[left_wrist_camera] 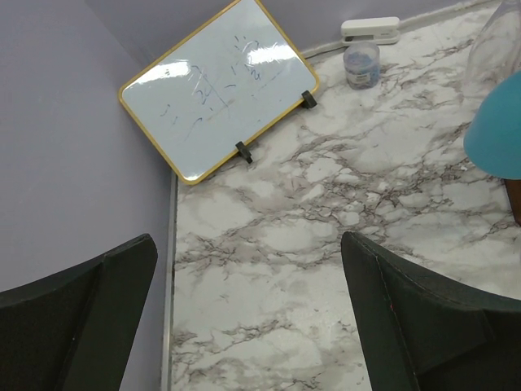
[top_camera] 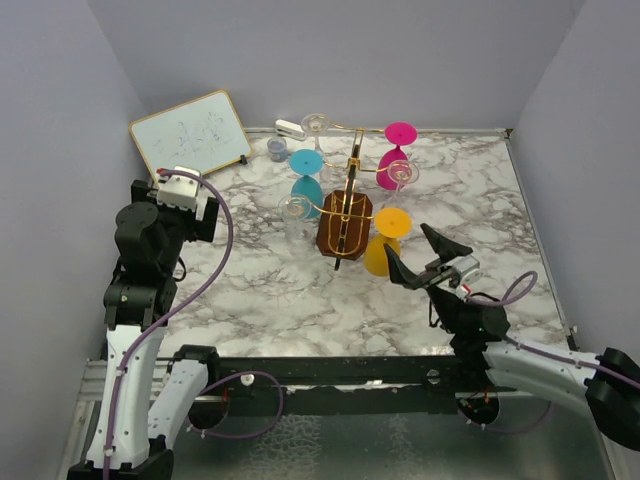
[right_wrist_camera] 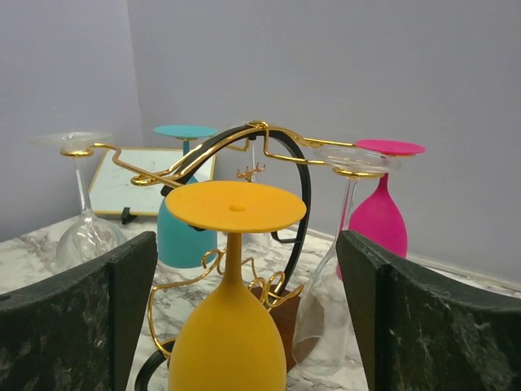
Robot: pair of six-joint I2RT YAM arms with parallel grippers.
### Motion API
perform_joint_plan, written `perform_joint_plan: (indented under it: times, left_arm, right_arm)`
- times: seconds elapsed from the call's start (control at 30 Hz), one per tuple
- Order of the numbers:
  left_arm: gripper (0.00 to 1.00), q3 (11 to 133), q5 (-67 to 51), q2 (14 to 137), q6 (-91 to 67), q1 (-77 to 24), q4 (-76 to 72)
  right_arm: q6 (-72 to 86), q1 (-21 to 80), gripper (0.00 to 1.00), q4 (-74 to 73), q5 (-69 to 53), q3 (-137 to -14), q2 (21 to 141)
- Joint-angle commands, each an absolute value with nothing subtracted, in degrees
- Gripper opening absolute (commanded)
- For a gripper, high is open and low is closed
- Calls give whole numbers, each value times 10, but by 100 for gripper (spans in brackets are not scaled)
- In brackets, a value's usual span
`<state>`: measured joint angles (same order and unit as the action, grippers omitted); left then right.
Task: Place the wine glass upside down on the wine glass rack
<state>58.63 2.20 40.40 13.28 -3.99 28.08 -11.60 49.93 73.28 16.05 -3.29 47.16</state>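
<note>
Right claw (top_camera: 405,238) spread; yellow wine glass (top_camera: 377,260) among six on one rack (top_camera: 338,236).

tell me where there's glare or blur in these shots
left wrist: white glare patches on the whiteboard, teal glass at the right edge blurred; right wrist: yellow glass sharp, no glare; top external: soft even light, clear glass faint against the table

I work in a lab test cell: plain lilac panels (top_camera: 60,100) box in my marble-print tabletop (top_camera: 300,300), and a black metal rail (top_camera: 330,372) runs along its near edge.
</note>
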Motion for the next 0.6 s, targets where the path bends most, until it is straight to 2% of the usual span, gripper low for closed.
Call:
perform_joint_plan:
  times: [0.0,0.03,0.1,0.23,0.43,0.57]
  left_arm:
    - [99,596,27,396,150,-29,283]
    - [99,596,25,395,151,-26,285]
    - [99,596,13,392,154,-20,292]
    - [99,598,-5,388,178,-8,311]
    - [99,631,-3,400,217,5,380]
    - [99,674,15,420,212,5,432]
  right_arm:
    - [-109,502,91,608,155,-19,393]
    - [-106,501,92,584,154,-19,372]
    - [-99,501,100,537,149,-19,330]
    - [-64,502,100,417,152,-49,259]
    - [63,501,100,177,232,-210,241]
    - [78,501,100,137,293,-291,236]
